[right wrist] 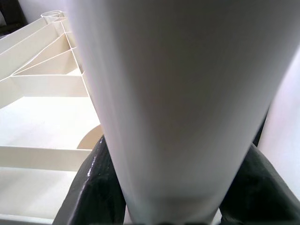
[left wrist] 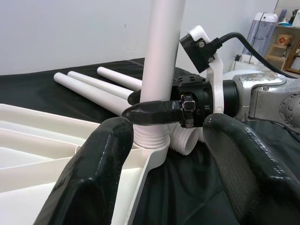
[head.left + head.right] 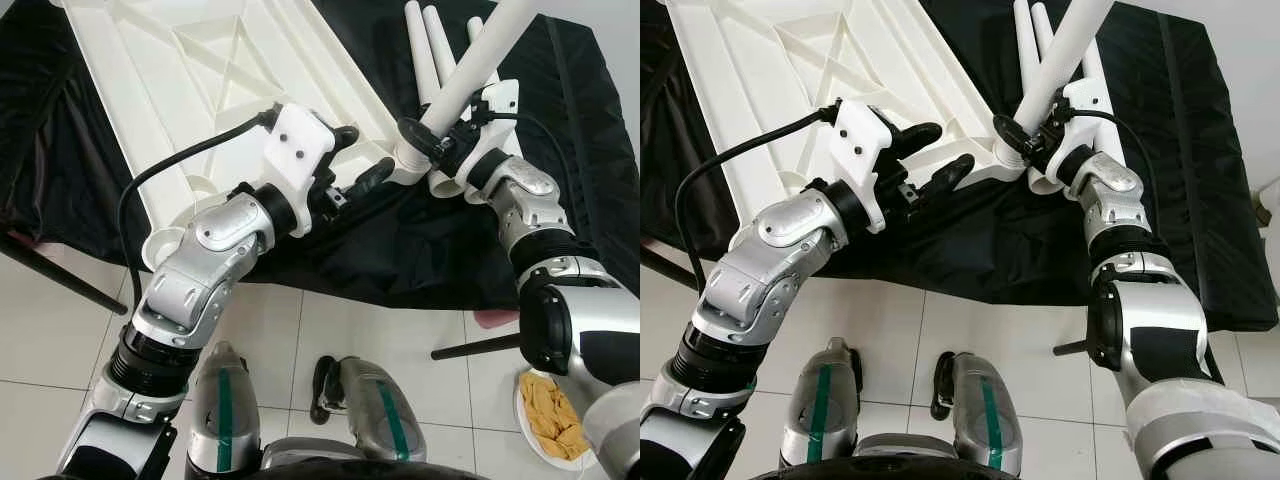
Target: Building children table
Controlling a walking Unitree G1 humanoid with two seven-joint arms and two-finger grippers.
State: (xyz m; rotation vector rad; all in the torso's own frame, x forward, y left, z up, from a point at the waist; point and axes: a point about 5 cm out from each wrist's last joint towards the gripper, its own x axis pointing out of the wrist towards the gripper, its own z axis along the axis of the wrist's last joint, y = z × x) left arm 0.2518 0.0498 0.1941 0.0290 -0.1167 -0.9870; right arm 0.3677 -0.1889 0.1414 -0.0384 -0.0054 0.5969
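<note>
R gripper (image 2: 161, 108) clamps white plastic tube leg (image 3: 470, 72) just above its threaded end, seated in corner socket of upturned white ribbed plastic tabletop (image 3: 200, 70) on black cloth (image 3: 1200, 200). L gripper (image 3: 362, 160) spread wide, empty, flanking that corner.

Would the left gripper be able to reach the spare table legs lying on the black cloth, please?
Probably not directly: the left gripper faces them open, but the right gripper and its held table leg stand before the spare legs.

One white tabletop (image 3: 190, 80) is counted; four white table legs (image 3: 480, 70); one basin with a yellow cloth.
</note>
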